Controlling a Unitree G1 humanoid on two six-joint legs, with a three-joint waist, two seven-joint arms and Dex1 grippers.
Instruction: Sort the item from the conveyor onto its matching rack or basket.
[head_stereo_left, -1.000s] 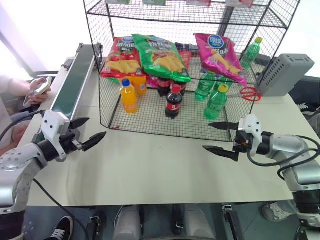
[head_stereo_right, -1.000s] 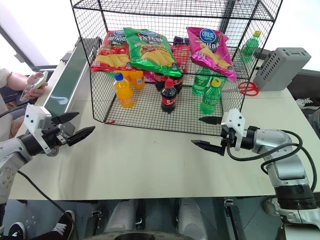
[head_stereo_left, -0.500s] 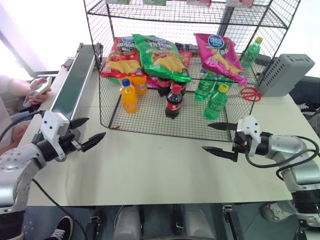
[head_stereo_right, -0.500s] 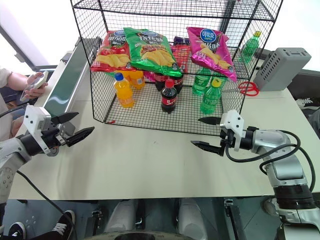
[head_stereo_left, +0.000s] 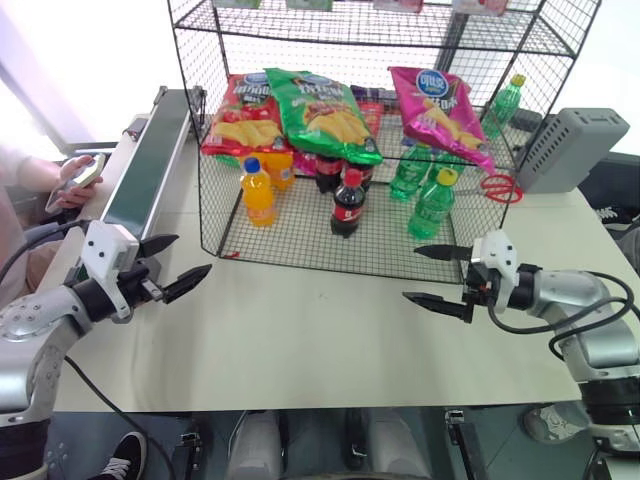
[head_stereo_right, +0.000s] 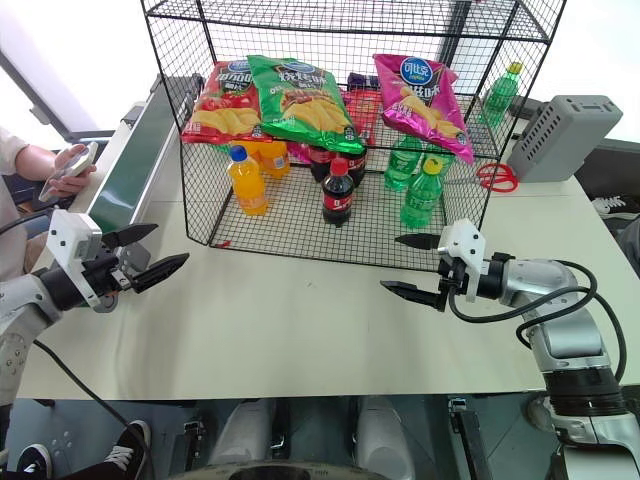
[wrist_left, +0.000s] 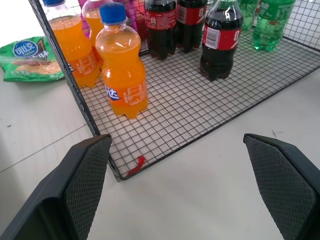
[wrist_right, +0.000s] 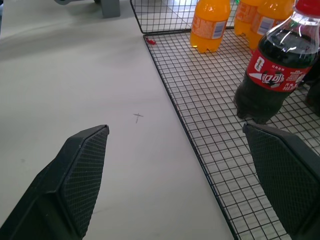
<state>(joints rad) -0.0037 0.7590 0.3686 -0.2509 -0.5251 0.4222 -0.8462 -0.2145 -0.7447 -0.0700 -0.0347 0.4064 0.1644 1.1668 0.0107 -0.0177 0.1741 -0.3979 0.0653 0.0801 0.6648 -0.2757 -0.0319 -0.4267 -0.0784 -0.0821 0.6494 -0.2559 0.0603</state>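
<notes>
Left gripper (head_stereo_left: 180, 262): fingers spread wide, empty, above the table at 8 o'clock.
Right gripper (head_stereo_left: 432, 275): fingers spread wide, empty, at 4 o'clock before the rack.
Table (head_stereo_left: 300, 340): pale, bare between the grippers.
Rack (head_stereo_left: 300, 240): black wire cage at 12 o'clock.
Pink snack bag (head_stereo_left: 436, 110): on the rack's middle shelf, at 1 o'clock.
Conveyor (head_stereo_left: 148, 170): at 10 o'clock.

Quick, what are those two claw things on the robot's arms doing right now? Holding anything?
Left tool: open, holding nothing, above the table.
Right tool: open, holding nothing, just in front of the wire rack.
</notes>
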